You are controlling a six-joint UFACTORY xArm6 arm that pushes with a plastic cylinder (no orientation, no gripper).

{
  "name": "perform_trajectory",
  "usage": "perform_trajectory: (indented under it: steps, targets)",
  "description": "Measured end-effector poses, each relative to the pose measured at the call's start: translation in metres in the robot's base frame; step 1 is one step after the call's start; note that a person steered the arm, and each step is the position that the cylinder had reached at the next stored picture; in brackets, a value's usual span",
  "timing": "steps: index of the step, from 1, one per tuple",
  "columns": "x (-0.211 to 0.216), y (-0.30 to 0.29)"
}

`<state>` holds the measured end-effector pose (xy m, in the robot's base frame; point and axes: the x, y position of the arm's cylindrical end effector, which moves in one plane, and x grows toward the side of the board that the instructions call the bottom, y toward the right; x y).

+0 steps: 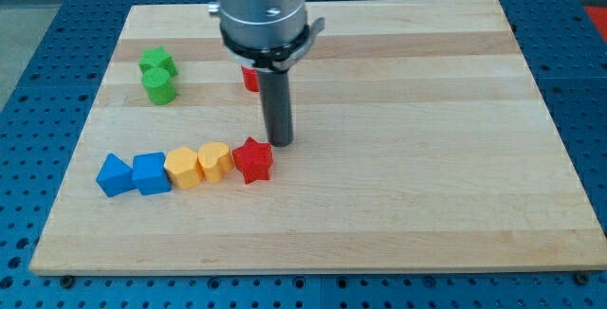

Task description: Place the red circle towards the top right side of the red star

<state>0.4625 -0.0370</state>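
The red star (252,160) lies at the right end of a row of blocks in the lower left of the wooden board (427,157). The red circle (249,79) is mostly hidden behind the arm's body, above the star; only its left edge shows. My tip (280,142) rests on the board just above and to the right of the red star, close to it, and below the red circle.
Left of the red star in the row are a yellow heart (215,160), a yellow hexagon-like block (182,169), a blue cube-like block (151,172) and a blue triangle-like block (114,174). A green star (157,61) and green cylinder (159,86) sit at upper left.
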Motion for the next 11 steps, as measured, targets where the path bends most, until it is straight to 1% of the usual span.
perform_trajectory:
  steps: [1, 2, 3, 4, 5, 6, 8, 9, 10, 11]
  targets:
    - [-0.018, 0.012]
    - [-0.063, 0.018]
    - [-0.118, 0.022]
    - [-0.155, 0.007]
    - [-0.163, -0.051]
    - [-0.148, -0.073]
    - [-0.100, -0.001]
    - [-0.097, 0.013]
    - [-0.103, 0.008]
    - [-0.103, -0.009]
